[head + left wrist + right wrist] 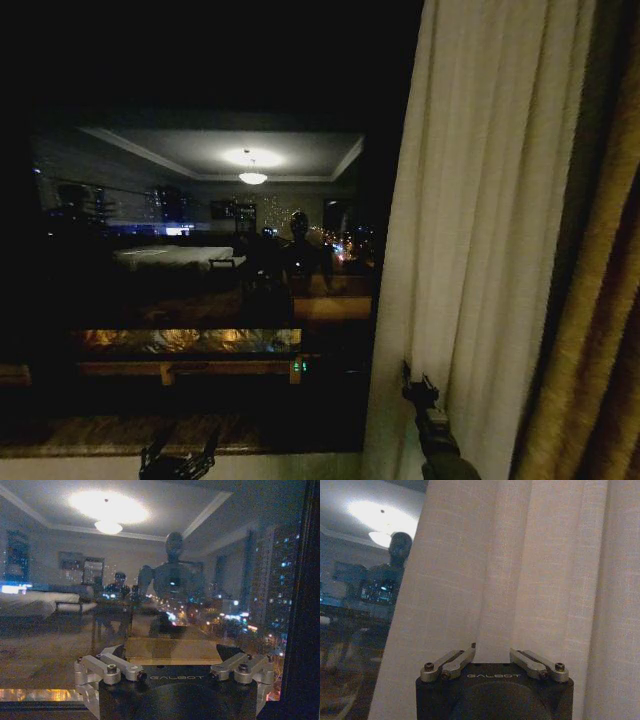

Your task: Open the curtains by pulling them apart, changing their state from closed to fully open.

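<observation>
The head view looks at a large dark window pane point(200, 260) at night. The glass reflects a room behind the robot: a white ceiling with one round lit lamp, a pale bed on the left, and the robot's own dark figure in the middle. City lights shine through the glass. Under the window runs one brown stone sill point(90, 432).

One sheer cream-white curtain panel with vertical pleats point(470, 250) hangs at the right side of the window, gathered there, and the glass to its left is uncovered. Just beside it on the right hangs one heavier golden-brown drape point(590, 330). I can count only this one sheer panel.

The right gripper point(418, 385) is raised in front of the lower part of the sheer panel. In the right wrist view a narrow fold of the fabric point(520, 580) goes down between the two metal linkages of the right gripper point(492, 652), but the fingertips are hidden, so I cannot tell if they pinch it.

The left gripper point(180, 462) is low, near the sill, facing the bare glass point(165, 605). Its linkages point(172, 667) stand spread to both sides with nothing between them.
</observation>
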